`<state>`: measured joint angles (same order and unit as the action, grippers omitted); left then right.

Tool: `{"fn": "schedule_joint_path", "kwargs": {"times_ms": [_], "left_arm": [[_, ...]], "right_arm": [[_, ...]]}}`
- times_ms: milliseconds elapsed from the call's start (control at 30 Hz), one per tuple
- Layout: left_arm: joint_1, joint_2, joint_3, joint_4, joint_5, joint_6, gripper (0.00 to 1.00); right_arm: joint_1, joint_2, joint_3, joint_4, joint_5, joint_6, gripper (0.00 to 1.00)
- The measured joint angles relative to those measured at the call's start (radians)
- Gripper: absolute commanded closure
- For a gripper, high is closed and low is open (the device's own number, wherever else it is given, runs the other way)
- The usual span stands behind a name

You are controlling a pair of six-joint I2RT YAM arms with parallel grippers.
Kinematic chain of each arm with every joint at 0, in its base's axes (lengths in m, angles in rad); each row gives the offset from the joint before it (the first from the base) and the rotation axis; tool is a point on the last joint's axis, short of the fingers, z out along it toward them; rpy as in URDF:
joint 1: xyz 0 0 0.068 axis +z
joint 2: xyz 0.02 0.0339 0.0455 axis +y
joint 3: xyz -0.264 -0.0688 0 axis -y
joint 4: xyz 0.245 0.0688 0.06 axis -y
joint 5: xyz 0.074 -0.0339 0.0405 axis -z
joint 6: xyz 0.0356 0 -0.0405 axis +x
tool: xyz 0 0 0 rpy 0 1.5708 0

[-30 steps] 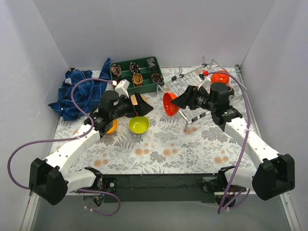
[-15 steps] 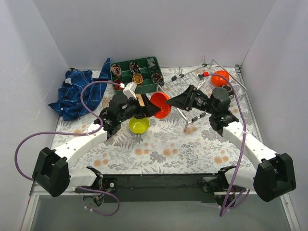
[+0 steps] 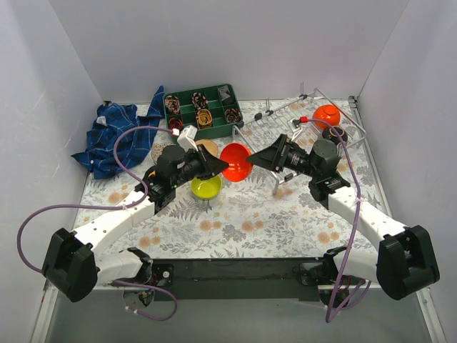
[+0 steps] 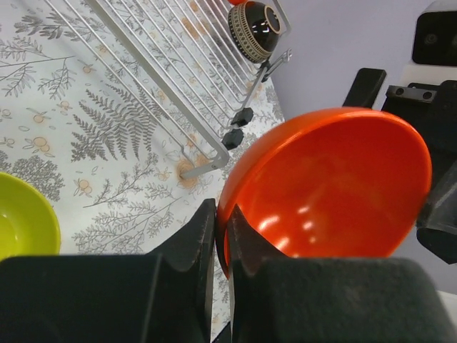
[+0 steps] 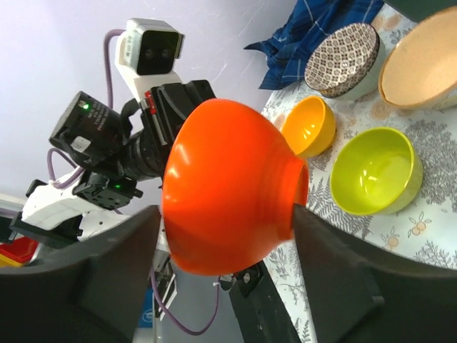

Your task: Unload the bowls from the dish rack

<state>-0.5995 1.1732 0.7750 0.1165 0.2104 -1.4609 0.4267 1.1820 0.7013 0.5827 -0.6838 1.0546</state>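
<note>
A red-orange bowl hangs in the air between the two arms, left of the dish rack. My left gripper is shut on its rim. My right gripper stands open around the bowl's outside; one finger rests at its foot and the other is apart from it. Still in the rack are another red-orange bowl and a dark patterned bowl. On the table lie a lime green bowl, a yellow-orange bowl, a beige bowl and a white dotted-pattern bowl.
A green compartment tray stands at the back, left of the rack. A crumpled blue cloth lies at the back left. White walls close in the table on three sides.
The right arm carried the red-orange bowl leftward to the left gripper. The left gripper shut on its rim, and the right gripper's jaws opened.
</note>
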Motion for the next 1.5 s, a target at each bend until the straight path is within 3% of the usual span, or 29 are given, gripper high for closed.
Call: {"fn": "schedule_joint_path", "kwargs": {"times_ms": [67, 300, 533, 733, 1000, 1233, 1500], "left_arm": [[-0.002, -0.013, 0.000, -0.033, -0.031, 0.022, 1.00], [0.003, -0.059, 0.014, -0.266, -0.215, 0.106, 1.00], [0.003, -0.068, 0.128, -0.508, -0.335, 0.178, 1.00], [0.031, -0.035, 0.189, -0.726, -0.440, 0.188, 1.00], [0.282, 0.008, 0.210, -0.856, -0.420, 0.200, 1.00], [0.289, -0.006, 0.161, -0.936, -0.385, 0.124, 1.00], [0.289, -0.142, -0.062, -0.954, -0.315, -0.035, 1.00]], "right_arm": [[0.000, -0.005, -0.015, -0.008, 0.006, -0.016, 0.02], [-0.002, -0.036, 0.002, -0.226, 0.078, -0.209, 0.01], [-0.008, -0.035, 0.199, -0.641, 0.344, -0.506, 0.02], [-0.008, -0.035, 0.277, -0.847, 0.551, -0.697, 0.02], [-0.008, -0.035, 0.302, -1.003, 0.760, -0.843, 0.01], [-0.008, -0.035, 0.319, -1.029, 0.824, -0.888, 0.01], [-0.013, 0.001, 0.337, -1.041, 0.904, -0.949, 0.01]]}}
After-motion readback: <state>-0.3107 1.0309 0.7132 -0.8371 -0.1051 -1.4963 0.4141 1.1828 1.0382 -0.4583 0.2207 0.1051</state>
